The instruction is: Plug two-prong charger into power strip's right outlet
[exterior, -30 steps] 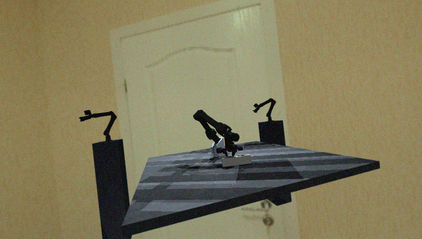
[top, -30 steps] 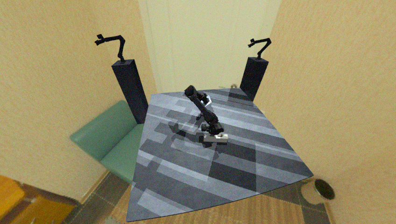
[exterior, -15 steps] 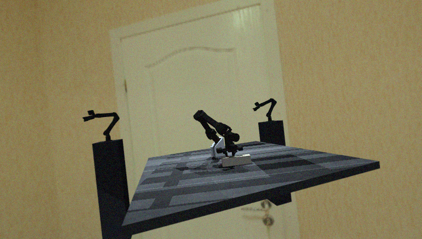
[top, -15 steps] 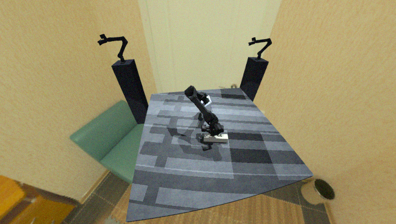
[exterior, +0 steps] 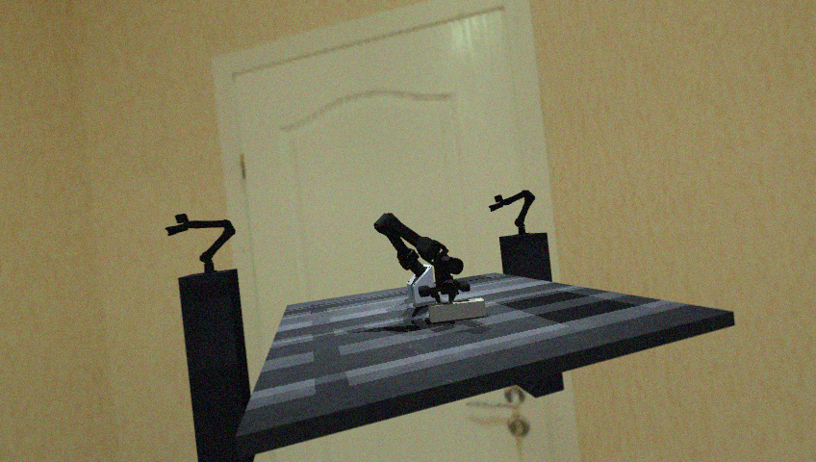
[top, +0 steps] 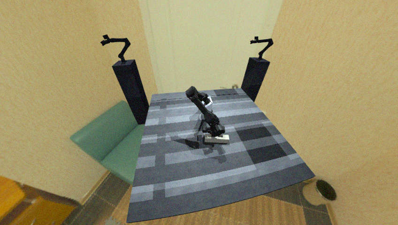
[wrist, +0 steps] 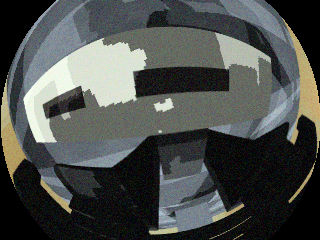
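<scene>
Your claw (top: 214,135) over the power strip (top: 217,138).
It grasps the charger (wrist: 182,175); the strip's slot lies at 12 o'clock.

Tan walls (top: 56,83) flank a pale door (exterior: 395,142); a green bench (top: 111,139) sits left of the door.
</scene>
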Tool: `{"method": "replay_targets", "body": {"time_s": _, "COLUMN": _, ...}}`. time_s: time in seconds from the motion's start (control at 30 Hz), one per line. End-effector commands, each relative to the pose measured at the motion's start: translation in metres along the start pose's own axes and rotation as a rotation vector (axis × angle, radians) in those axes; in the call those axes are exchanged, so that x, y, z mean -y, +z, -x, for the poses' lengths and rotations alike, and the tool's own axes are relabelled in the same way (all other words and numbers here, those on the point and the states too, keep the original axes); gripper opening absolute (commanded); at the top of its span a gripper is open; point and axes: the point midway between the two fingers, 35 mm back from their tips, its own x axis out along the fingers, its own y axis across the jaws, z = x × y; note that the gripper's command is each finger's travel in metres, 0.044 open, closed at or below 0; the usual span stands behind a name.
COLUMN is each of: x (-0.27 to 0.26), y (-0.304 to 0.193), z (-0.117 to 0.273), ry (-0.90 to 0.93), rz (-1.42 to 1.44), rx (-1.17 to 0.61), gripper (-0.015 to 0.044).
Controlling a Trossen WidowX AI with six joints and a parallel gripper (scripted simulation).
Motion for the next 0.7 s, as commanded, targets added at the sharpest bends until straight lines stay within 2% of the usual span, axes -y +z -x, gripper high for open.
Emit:
{"method": "replay_targets", "body": {"time_s": 0.0, "x": 0.0011, "y": 0.0107, "z": -0.0012, "ry": 0.002, "rz": -0.026, "rx": 0.027, "gripper": 0.0}}
{"method": "replay_targets", "body": {"time_s": 0.67, "x": 0.001, "y": 0.0081, "z": -0.001, "ry": 0.002, "rz": -0.026, "rx": 0.026, "gripper": 0.0}}
